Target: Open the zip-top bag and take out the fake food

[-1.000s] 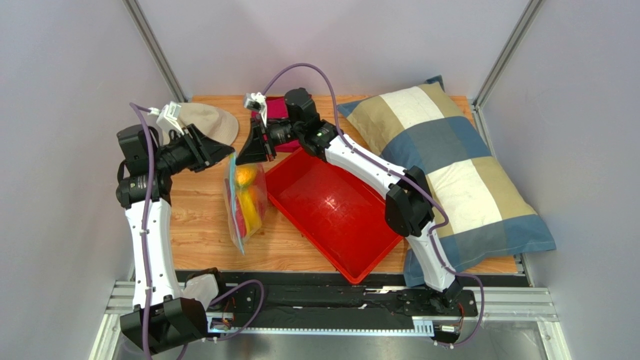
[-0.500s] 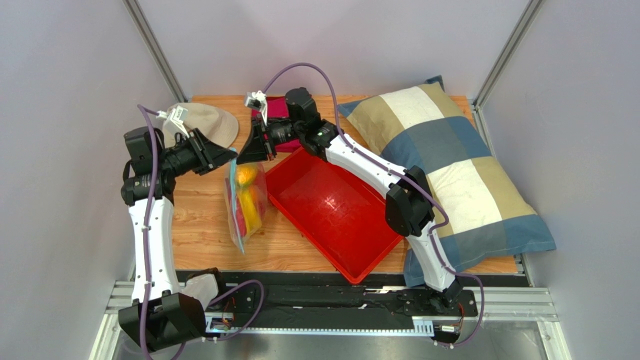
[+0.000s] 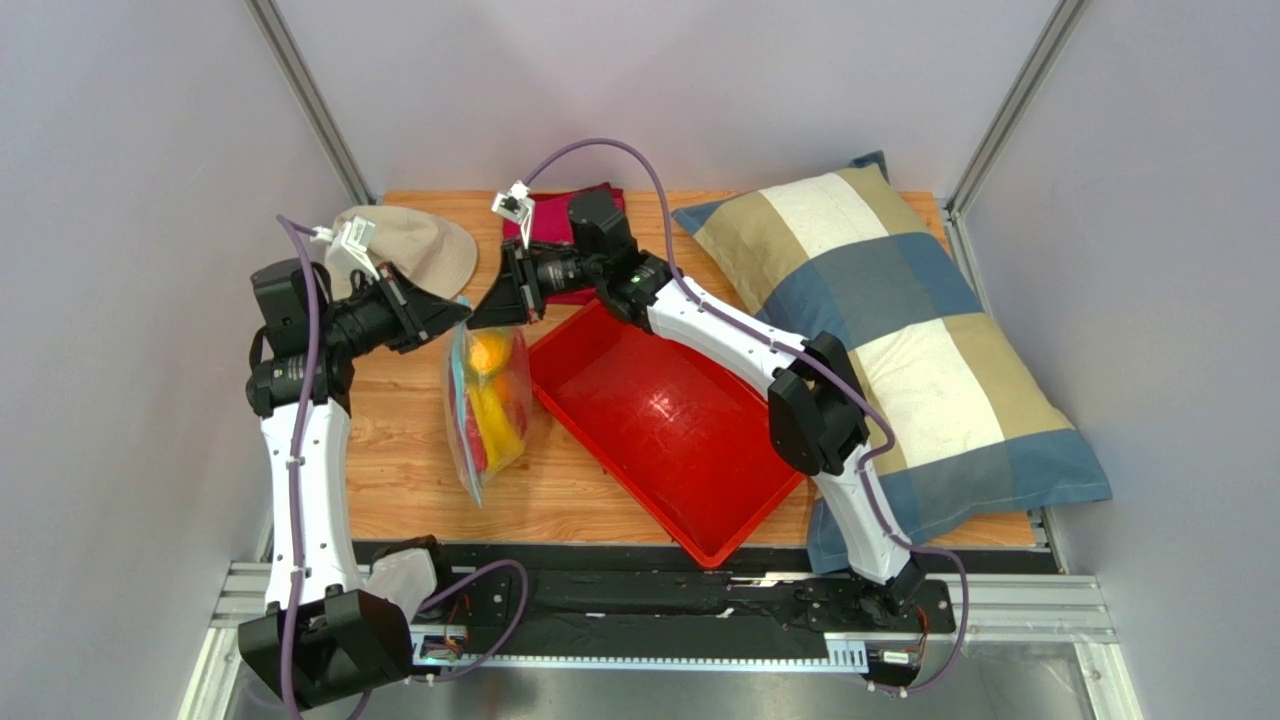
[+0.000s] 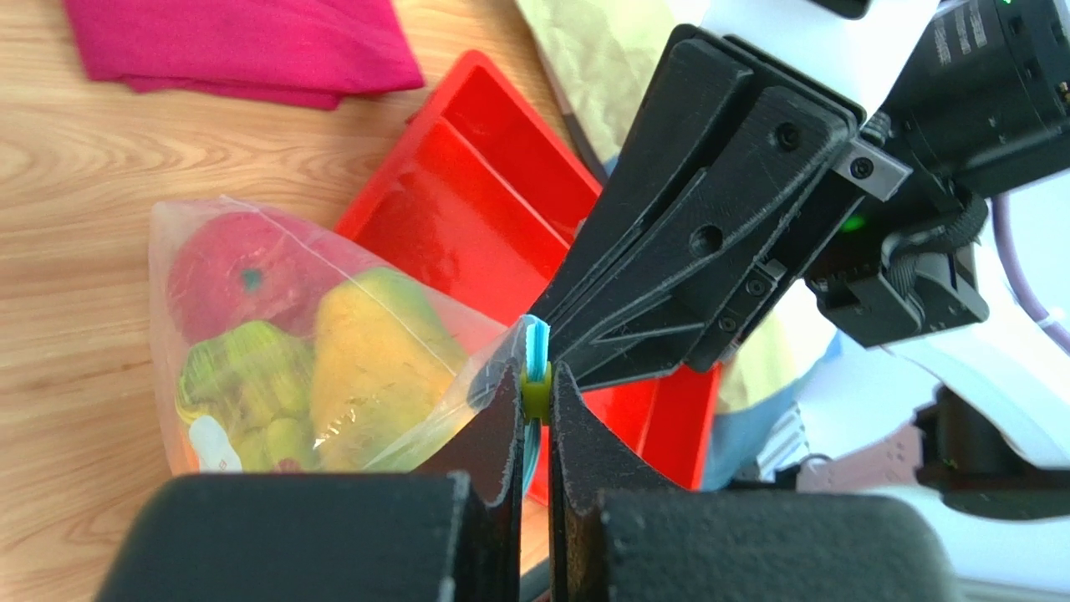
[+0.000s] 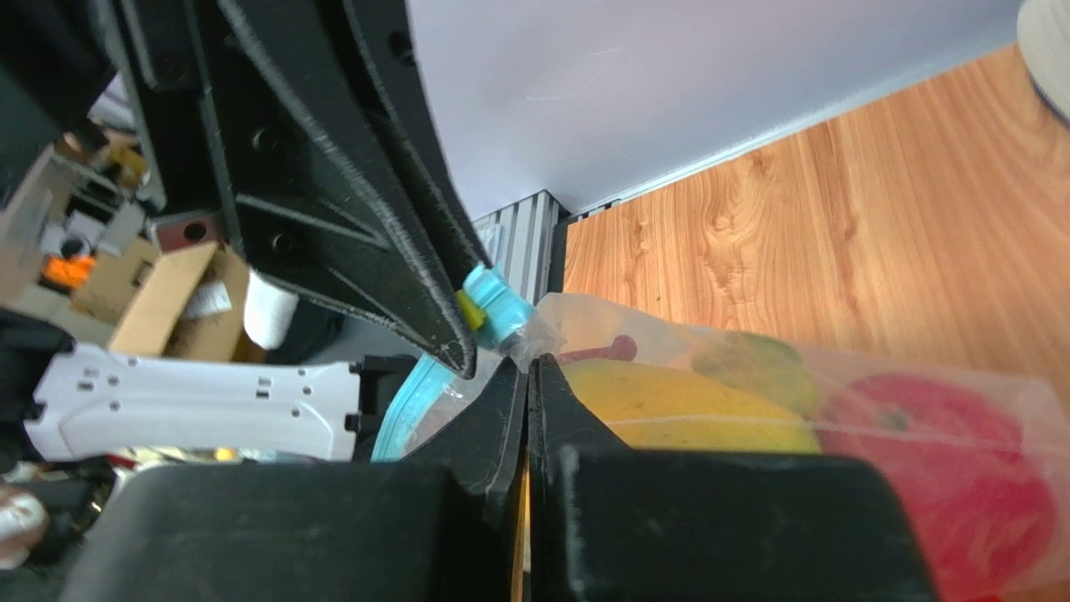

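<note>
**A:** What takes up the table?
**B:** A checked pillow on the right, and a red tray beside it, set at an angle.
**A:** And the bag?
**B:** Just left of the tray, hanging mouth-up between both grippers. I cannot tell whether its bottom touches the wood.
**A:** The food?
**B:** All inside the bag: an apple, a mango and a greenish bunch.
**A:** The left gripper?
**B:** Closed tight, pinching the blue zip strip at the bag's top corner.
**A:** The right gripper?
**B:** Also closed tight, nipping the clear plastic just under that strip. Its tips face the left's and nearly touch them.
</note>
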Action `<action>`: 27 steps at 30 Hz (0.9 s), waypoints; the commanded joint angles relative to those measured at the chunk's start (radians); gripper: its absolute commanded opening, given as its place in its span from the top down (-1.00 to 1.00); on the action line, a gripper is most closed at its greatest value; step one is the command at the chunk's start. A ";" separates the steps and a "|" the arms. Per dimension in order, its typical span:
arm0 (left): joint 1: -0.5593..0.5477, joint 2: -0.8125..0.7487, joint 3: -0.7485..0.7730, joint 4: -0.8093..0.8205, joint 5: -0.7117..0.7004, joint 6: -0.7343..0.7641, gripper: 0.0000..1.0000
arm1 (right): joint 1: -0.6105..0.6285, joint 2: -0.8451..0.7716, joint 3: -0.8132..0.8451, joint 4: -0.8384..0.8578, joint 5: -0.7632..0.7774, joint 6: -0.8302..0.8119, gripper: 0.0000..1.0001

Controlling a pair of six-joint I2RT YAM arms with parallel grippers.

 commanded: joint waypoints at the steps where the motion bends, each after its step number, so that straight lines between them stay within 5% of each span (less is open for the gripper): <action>1: -0.018 -0.048 -0.046 -0.025 0.030 -0.011 1.00 | -0.007 -0.032 -0.014 0.115 0.218 0.159 1.00; 11: -0.018 -0.100 -0.096 -0.094 -0.022 0.028 1.00 | -0.033 0.049 0.130 0.074 0.239 0.249 1.00; 27: -0.018 -0.057 0.032 -0.264 -0.165 0.216 1.00 | -0.060 0.013 0.056 0.342 0.077 0.511 1.00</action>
